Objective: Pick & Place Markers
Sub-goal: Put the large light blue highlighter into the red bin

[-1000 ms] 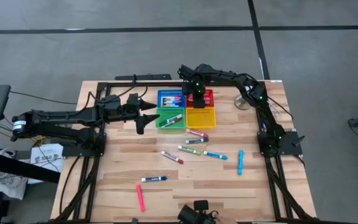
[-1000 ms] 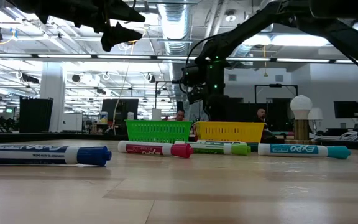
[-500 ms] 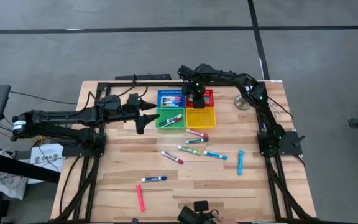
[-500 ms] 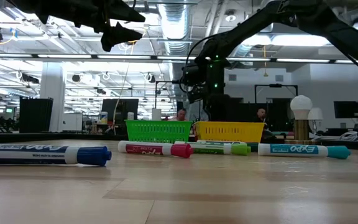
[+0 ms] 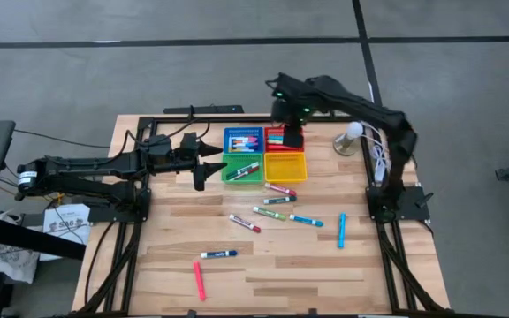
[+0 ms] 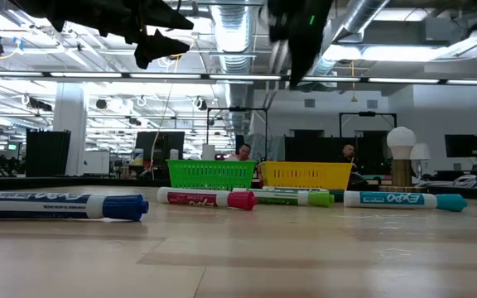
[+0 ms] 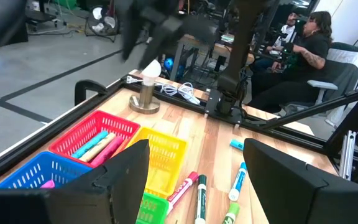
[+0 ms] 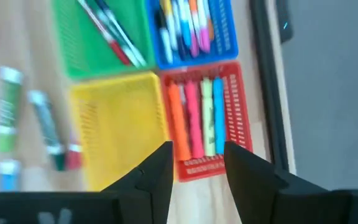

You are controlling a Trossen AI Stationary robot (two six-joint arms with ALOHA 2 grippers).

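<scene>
Right claw hangs above the red basket, fingers apart and empty; four markers lie below it. Left claw waits beside the green basket, fingers apart.

- A robotics lab in an open industrial hall: exposed ceiling ducts and strip lights overhead.
- Monitors line desks behind the wooden table.
- A seated person works nearby on grey concrete floor.
</scene>
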